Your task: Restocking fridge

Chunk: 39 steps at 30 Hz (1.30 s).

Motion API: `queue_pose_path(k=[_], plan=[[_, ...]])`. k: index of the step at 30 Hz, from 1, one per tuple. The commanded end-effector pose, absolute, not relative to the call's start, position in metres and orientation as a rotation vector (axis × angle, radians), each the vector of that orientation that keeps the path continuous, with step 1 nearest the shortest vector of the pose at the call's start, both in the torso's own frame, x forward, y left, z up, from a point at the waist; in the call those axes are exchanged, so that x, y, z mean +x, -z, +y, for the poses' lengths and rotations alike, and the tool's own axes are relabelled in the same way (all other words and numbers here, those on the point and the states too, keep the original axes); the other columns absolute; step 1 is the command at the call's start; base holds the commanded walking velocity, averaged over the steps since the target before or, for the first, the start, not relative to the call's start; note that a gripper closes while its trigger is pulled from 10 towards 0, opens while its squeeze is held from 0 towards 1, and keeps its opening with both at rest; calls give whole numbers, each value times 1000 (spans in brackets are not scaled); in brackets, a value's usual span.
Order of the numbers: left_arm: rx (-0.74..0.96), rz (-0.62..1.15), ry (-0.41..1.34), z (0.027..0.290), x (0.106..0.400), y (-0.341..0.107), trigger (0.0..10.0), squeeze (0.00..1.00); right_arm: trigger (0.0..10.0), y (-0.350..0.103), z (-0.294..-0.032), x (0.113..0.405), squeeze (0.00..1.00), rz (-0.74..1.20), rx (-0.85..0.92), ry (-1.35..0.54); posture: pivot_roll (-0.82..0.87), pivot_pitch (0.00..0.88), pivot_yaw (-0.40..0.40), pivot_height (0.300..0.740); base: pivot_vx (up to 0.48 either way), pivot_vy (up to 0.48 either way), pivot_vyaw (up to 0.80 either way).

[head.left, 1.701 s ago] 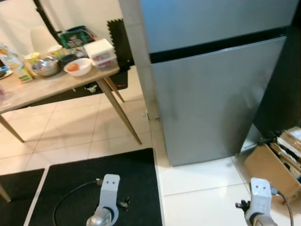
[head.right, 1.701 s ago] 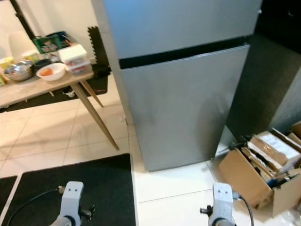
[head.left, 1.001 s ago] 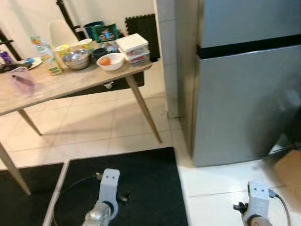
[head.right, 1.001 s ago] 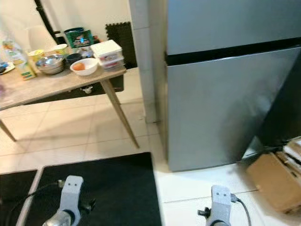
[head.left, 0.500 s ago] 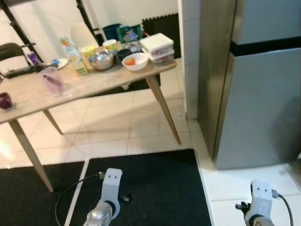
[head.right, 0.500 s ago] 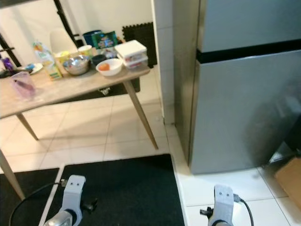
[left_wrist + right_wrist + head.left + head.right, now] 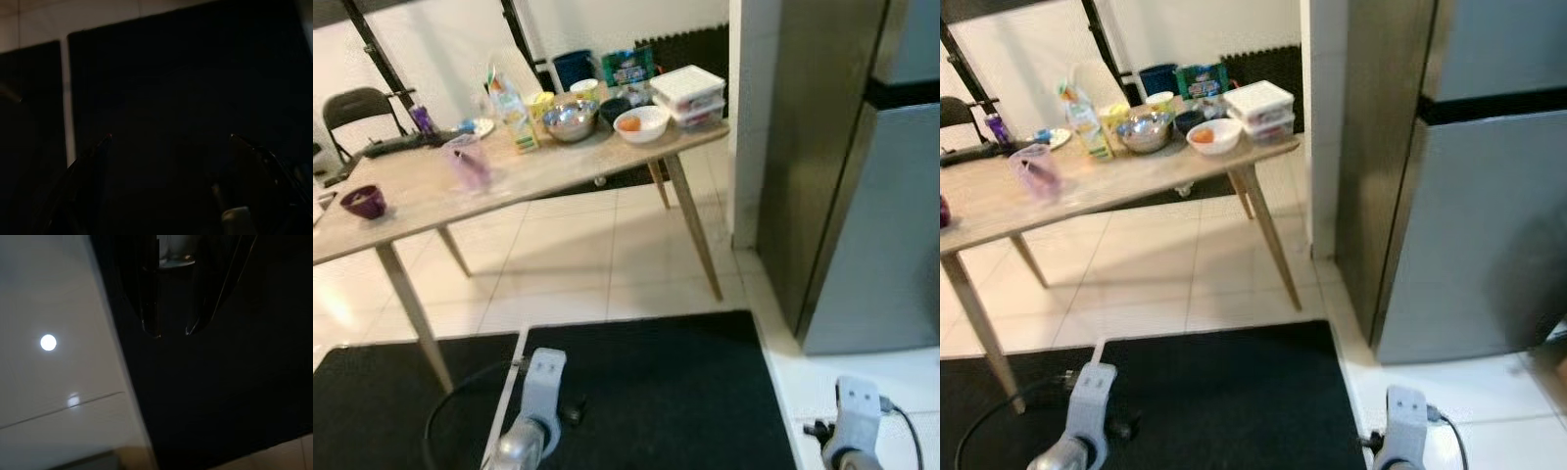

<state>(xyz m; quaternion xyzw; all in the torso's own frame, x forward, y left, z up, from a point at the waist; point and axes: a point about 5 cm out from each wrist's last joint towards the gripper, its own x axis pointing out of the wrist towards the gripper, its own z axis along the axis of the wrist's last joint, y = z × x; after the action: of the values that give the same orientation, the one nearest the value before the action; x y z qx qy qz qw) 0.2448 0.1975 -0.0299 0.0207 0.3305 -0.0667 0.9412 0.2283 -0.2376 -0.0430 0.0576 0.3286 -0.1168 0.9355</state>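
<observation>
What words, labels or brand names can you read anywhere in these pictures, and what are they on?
None can be read.
Green box at the far end of the table: printed front, too blurred to read.
Carton by the metal bowl: coloured print, too small to read.
Stacked white containers: coloured marks on the side, unreadable.
Fridge: no visible lettering.
</observation>
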Motion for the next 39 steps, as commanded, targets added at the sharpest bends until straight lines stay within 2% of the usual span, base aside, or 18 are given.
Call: queue_pose_path(k=[1, 13, 18, 19, 37, 39], plan=[[50, 687, 126, 203, 243, 30, 10000, 0, 10000, 47, -236, 224, 0, 689, 124, 239, -42, 89, 153, 740, 0, 296, 0], [47, 696, 128, 203, 242, 31, 10000, 0, 10000, 47, -237, 223, 0, 690, 126, 241, -43, 93, 154, 740, 0, 293, 0], [31, 680, 136, 201, 242, 30, 10000, 0, 10000, 47, -237, 223, 0, 691, 127, 241, -42, 93, 154, 740, 0, 0, 0], [81, 698, 166, 200, 243, 30, 10000, 0, 10000, 47, -237, 223, 0, 691, 127, 240, -44, 95, 155, 740, 0, 0, 0], [82, 733, 180, 198, 240, 34, 10000, 0, 10000, 47, -238, 222, 0, 689, 127, 241, -46, 99, 153, 740, 0, -480, 0], [46, 713, 121, 201, 240, 35, 10000, 0, 10000, 47, -238, 223, 0, 687, 127, 241, -46, 99, 153, 740, 0, 0, 0]])
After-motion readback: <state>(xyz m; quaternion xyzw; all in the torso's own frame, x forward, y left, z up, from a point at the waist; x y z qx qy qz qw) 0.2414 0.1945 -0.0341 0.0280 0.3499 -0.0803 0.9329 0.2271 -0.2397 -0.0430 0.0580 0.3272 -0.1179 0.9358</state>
